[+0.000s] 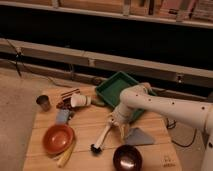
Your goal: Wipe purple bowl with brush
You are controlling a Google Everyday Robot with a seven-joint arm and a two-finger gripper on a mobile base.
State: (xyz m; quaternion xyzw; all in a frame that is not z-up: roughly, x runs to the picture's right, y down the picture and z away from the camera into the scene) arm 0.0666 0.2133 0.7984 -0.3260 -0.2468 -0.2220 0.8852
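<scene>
Wooden worktop [85, 125] seen from above. A white robot arm reaches in from the right, and its end effector [117, 124] hangs low at the upper end of the brush [101, 139]. The brush lies slanted, black head toward the front edge. Whether the end effector is apart or clamped cannot be told. The purple bowl [126, 157] sits near the front edge, just right of the brush head. If gripped near the handle's tip, the brush could pivot or slip, and a loose swing might push the bowl off the edge
</scene>
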